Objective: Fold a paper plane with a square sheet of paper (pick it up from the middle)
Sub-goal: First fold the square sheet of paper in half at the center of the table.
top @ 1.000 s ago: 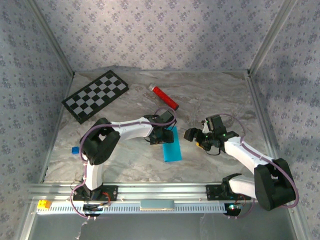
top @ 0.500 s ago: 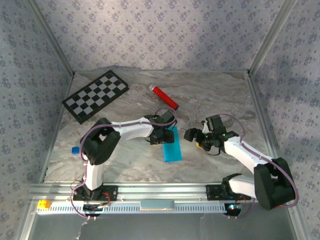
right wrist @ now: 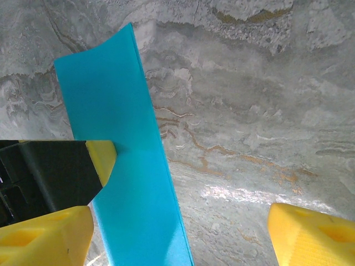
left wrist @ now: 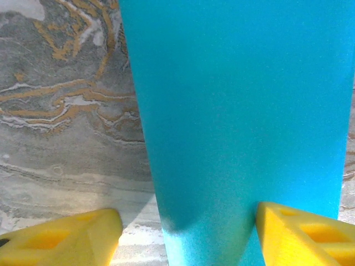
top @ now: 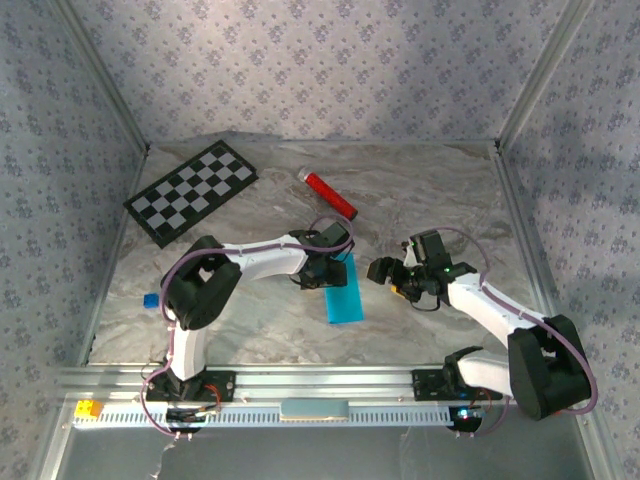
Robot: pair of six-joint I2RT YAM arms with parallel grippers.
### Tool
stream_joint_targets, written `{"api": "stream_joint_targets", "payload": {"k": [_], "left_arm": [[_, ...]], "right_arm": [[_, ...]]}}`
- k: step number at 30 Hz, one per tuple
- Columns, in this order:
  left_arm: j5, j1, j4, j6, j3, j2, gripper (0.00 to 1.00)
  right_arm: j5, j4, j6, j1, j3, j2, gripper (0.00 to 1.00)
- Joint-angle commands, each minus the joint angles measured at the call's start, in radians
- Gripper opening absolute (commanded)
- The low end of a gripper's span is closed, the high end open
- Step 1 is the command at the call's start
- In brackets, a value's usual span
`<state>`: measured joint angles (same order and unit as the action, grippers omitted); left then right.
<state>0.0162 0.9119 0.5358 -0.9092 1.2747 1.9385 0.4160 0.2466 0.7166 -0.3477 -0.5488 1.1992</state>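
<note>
The square sheet of paper [top: 343, 291] (doubled into a narrow strip) is seen lying flat on the table [top: 440, 200]. Its middle part lies between the parted fingers of the left gripper [left wrist: 186, 244], and nothing is clamped. The right gripper [right wrist: 177, 244] is held spread and empty, the strip's long edge just beside it. The paper is judged light, limp and easily creased. A hold is best taken at mid-length, pinched gently at an edge.

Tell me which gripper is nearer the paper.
Left. The left gripper straddles the middle part of the paper; the right gripper hovers off to its right, apart from it.
</note>
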Motion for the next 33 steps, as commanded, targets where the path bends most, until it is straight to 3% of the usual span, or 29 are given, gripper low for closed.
{"api": "stream_joint_targets", "payload": {"k": [1, 24, 33], "left_arm": [[0.0, -0.001, -0.036, 0.007, -0.051, 0.097, 0.69], [-0.016, -0.001, -0.046, -0.002, -0.052, 0.118, 0.7], [-0.009, 0.0, -0.043, 0.0, -0.051, 0.123, 0.71]], "right_arm": [[-0.003, 0.012, -0.013, -0.008, -0.022, 0.01, 0.84], [0.027, -0.016, -0.018, -0.026, -0.032, 0.064, 0.71], [0.026, -0.006, -0.023, -0.032, -0.043, 0.07, 0.71]]}}
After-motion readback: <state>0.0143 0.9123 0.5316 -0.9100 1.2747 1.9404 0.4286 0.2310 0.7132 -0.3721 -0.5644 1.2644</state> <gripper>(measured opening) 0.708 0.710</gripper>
